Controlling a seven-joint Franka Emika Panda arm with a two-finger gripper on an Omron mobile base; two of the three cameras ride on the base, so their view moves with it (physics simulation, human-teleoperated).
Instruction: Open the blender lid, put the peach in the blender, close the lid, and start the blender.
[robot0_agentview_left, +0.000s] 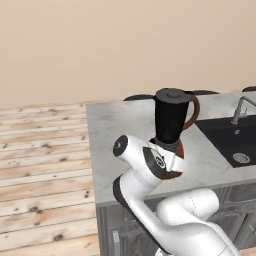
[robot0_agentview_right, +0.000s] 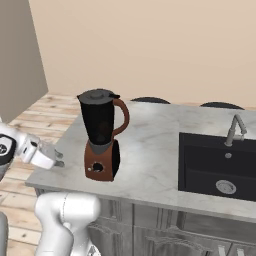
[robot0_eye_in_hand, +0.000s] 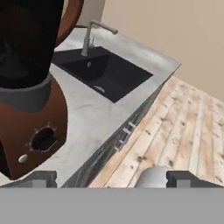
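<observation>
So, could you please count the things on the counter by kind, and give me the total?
Blender with its lid on: 1
Sink, black, set into the counter: 1
Faucet, grey, behind the sink: 1
Total: 3

Kitchen, seemingly: marble counter (robot0_agentview_right: 150, 150), sink (robot0_agentview_right: 220, 165), tap (robot0_agentview_right: 234, 129).

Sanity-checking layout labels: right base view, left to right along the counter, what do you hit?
gripper → blender with the blender lid on top → sink with its faucet.
</observation>
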